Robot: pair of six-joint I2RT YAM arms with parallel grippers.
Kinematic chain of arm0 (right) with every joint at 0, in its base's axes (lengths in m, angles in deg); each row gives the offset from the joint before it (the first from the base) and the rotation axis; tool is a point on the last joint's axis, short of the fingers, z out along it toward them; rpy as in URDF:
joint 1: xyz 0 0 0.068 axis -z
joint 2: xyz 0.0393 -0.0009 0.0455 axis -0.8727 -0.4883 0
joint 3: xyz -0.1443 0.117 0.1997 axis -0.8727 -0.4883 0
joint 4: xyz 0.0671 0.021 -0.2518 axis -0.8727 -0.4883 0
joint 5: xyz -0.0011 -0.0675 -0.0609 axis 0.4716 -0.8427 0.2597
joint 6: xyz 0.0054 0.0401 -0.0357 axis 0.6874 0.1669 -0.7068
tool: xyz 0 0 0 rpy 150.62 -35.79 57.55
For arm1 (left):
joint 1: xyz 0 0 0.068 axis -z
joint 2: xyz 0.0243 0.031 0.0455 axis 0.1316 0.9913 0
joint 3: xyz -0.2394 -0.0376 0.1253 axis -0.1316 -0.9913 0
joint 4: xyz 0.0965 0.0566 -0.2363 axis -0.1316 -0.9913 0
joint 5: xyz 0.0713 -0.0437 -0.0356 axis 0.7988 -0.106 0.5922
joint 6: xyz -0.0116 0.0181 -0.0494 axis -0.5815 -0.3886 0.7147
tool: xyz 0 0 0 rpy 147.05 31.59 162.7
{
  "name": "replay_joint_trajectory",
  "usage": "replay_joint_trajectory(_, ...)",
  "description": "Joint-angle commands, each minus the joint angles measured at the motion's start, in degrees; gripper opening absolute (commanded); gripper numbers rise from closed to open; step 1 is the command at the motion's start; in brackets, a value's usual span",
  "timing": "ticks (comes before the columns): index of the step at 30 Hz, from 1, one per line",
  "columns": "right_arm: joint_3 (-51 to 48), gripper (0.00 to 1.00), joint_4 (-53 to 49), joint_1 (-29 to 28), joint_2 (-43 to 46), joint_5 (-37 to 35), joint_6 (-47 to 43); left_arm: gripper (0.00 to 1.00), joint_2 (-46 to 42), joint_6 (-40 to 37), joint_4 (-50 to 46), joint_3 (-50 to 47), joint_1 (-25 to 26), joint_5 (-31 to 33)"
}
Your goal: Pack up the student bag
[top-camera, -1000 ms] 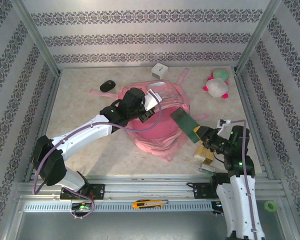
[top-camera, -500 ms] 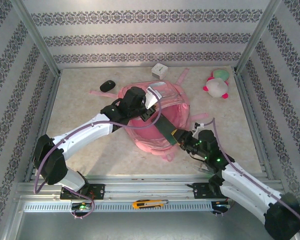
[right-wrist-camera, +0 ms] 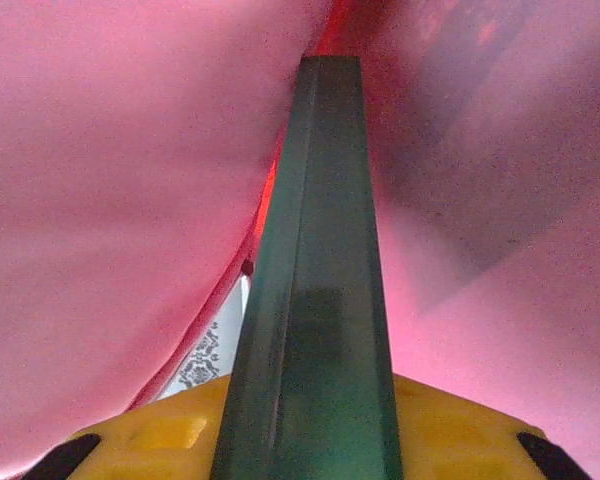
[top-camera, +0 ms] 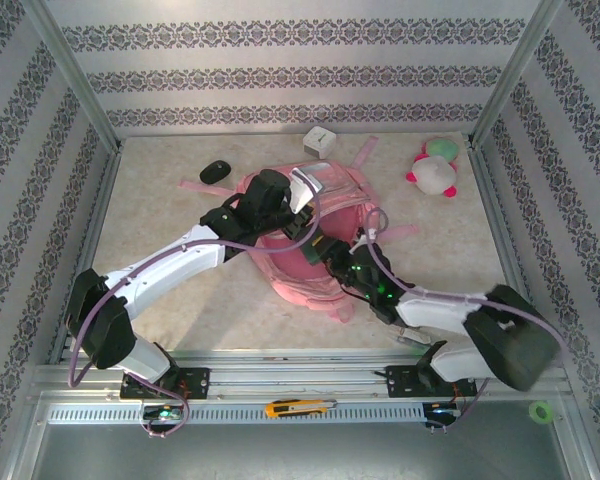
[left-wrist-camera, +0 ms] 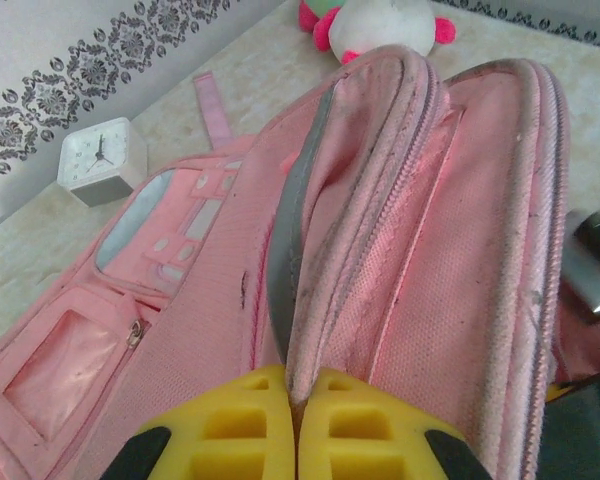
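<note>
Left gripper (left-wrist-camera: 295, 405) pinched shut on the bag (left-wrist-camera: 410, 250) rim, the right gripper (right-wrist-camera: 315, 440), clamping a green book (right-wrist-camera: 318, 250), has just pushed it inside.

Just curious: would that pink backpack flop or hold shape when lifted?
Probably floppy: the pink backpack rim folds where the left hand pinches it. Likely grippy, not slippery, given its woven fabric. Its fabric seems to sag around the dark green book.

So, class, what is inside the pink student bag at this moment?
Inside the student bag, the right claw holds a flat dark green item between pink lining walls. The bag's bottom and any other contents are covered by fabric.
</note>
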Motion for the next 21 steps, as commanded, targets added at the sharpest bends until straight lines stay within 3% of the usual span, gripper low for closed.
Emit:
replay_joint_trajectory(1, 5.1, 0.16, 15.5, -1.4, -6.3, -4.2, 2.0, 0.00, -3.0, 2.6, 7.4, 4.2, -0.8, -2.1)
replay_joint_trajectory(12, 18.6, 0.21, 21.9, -2.6, -28.5, -7.6, 6.7, 0.00, -3.7, 2.8, 8.0, 5.3, -1.3, -4.8)
replay_joint_trajectory(18, 22.2, 0.32, 20.4, -3.1, -34.4, -7.6, 9.1, 0.00, -3.8, 3.1, 8.5, 5.4, -1.6, -5.4)
replay_joint_trajectory(21, 21.0, 0.47, 19.0, -3.4, -33.7, -6.7, 10.6, 0.00, -3.9, 2.8, 8.1, 5.2, -1.9, -4.5)
